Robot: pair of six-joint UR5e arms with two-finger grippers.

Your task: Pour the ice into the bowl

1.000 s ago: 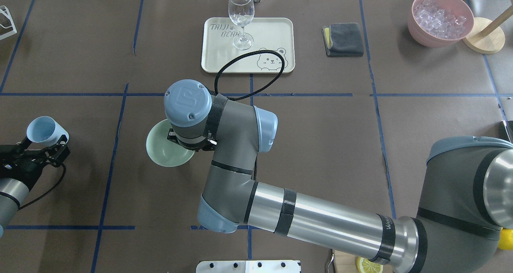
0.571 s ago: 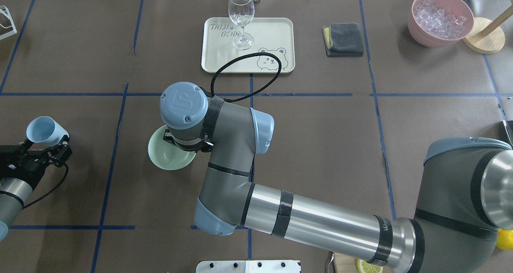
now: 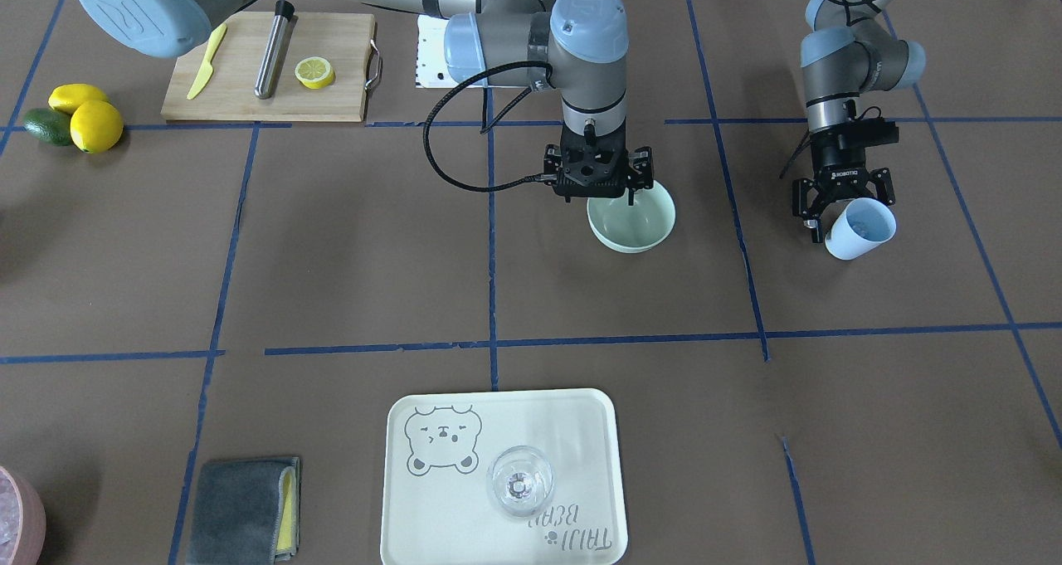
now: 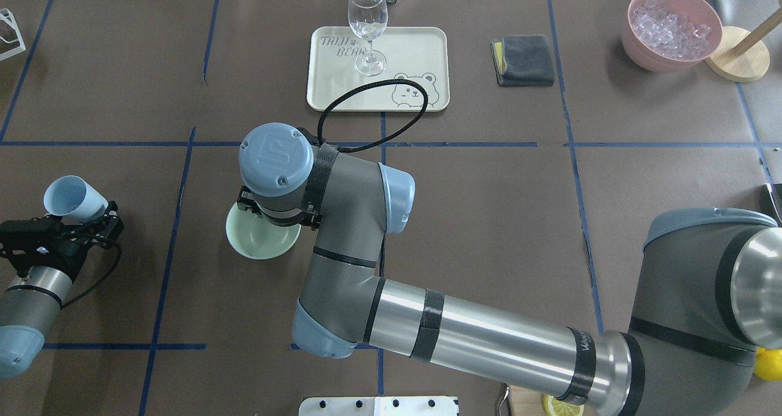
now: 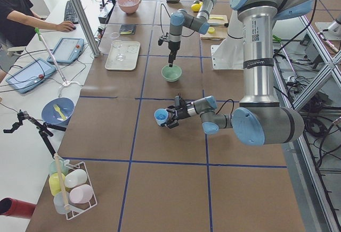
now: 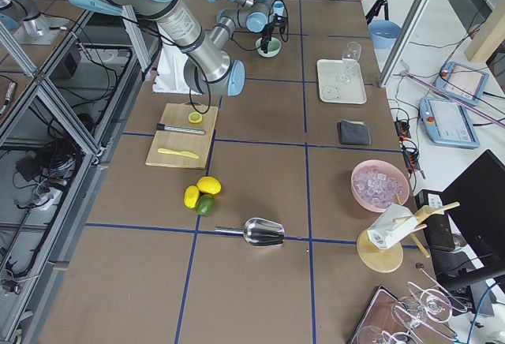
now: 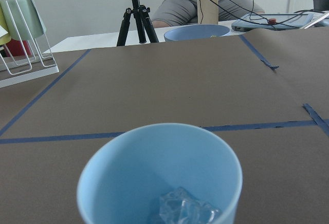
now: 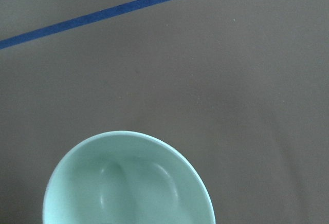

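Note:
The mint-green bowl (image 3: 635, 223) sits left of the table's middle in the overhead view (image 4: 259, 242), and its empty inside fills the bottom of the right wrist view (image 8: 128, 183). My right gripper (image 3: 624, 196) is open at the bowl's rim, mostly hidden under the wrist from overhead. My left gripper (image 3: 845, 208) is open at a light blue cup (image 3: 863, 227), tilted, at the table's left side (image 4: 70, 197). Clear ice cubes (image 7: 185, 211) lie in the bottom of that cup (image 7: 159, 172). The cup is well apart from the bowl.
A pale tray (image 4: 415, 43) with a wine glass (image 4: 368, 22) stands at the far middle. A grey cloth (image 4: 524, 60) and a pink container (image 4: 635, 43) of ice are at the far right. A cutting board (image 3: 249, 67) lies near the robot's base.
The right gripper has opened and let go of the bowl. The left gripper with the cup has moved a little to the right, toward the bowl.

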